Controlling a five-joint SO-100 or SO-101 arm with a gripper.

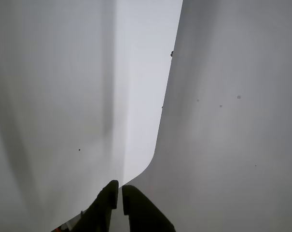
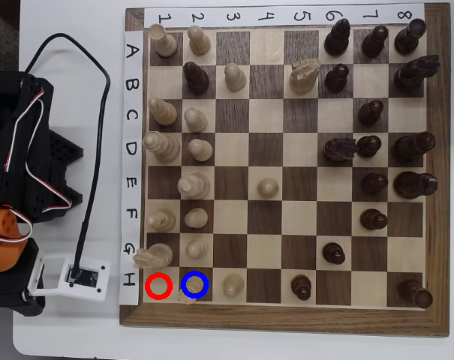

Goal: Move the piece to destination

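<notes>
The piece (image 2: 194, 288), small and pale cream, appears to stand inside the blue ring on the destination (image 2: 208, 274), a dark square in row H of the chessboard (image 2: 287, 315), in the overhead view. The light square with the red ring (image 2: 159, 286) beside it is empty. My gripper (image 1: 120, 197) shows in the wrist view as two dark fingers (image 1: 104, 203) pressed nearly together with nothing between them, over a plain white surface. In the overhead view the arm (image 2: 16, 150) sits folded left of the board, away from the piece.
A pale pawn (image 2: 233, 283) stands one square right of the blue ring, and a pale knight (image 2: 148, 256) stands just above the red ring. Dark pieces fill the board's right side. A black cable (image 2: 91, 187) and a white camera mount (image 2: 69, 274) lie left of the board.
</notes>
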